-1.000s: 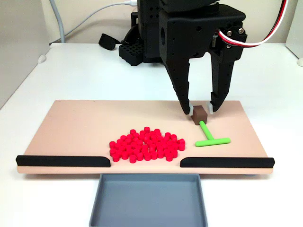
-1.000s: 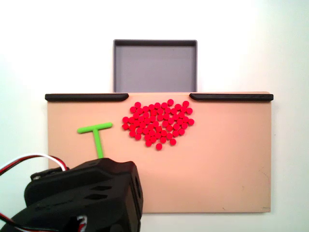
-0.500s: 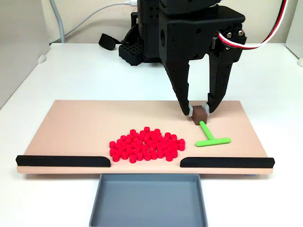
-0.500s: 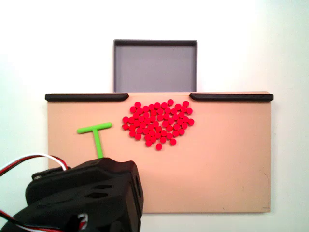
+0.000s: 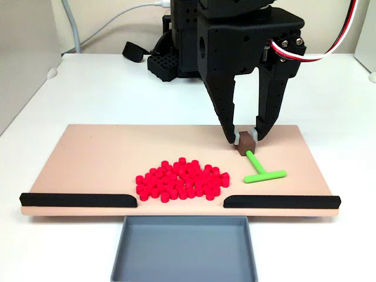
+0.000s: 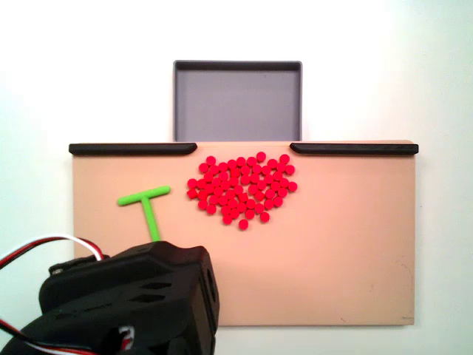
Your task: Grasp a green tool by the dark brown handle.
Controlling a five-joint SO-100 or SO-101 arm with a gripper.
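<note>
gripper [image 5: 247,136]: you see it right of centre in a fixed view, black, pointing down, its two fingers clamped on the dark brown handle [image 5: 247,142], one finger on each side of the cube. in the other fixed view the arm's black body fills the lower left and hides the fingertips.

items, left to right in the first fixed view:
- left black strip [image 5: 79,200]: lies along the front edge of the board, lower left.
- tan board [image 5: 100,155]: you find it flat on the white table [image 5: 117,94], spanning the middle of the frame.
- red pellets [image 5: 181,178]: a loose heap on the board, centre.
- grey tray [image 5: 184,249]: bottom centre, just in front of the board, at the gap between the strips.
- green tool [image 5: 261,169]: right of the pellets, apart from them; stem runs from the brown cube toward the lower right, crossbar at its far end. in the other fixed view the tool [image 6: 147,205] sits left of the pellets [image 6: 241,188], stem passing under the arm.
- right black strip [image 5: 282,201]: front edge, lower right.
</note>
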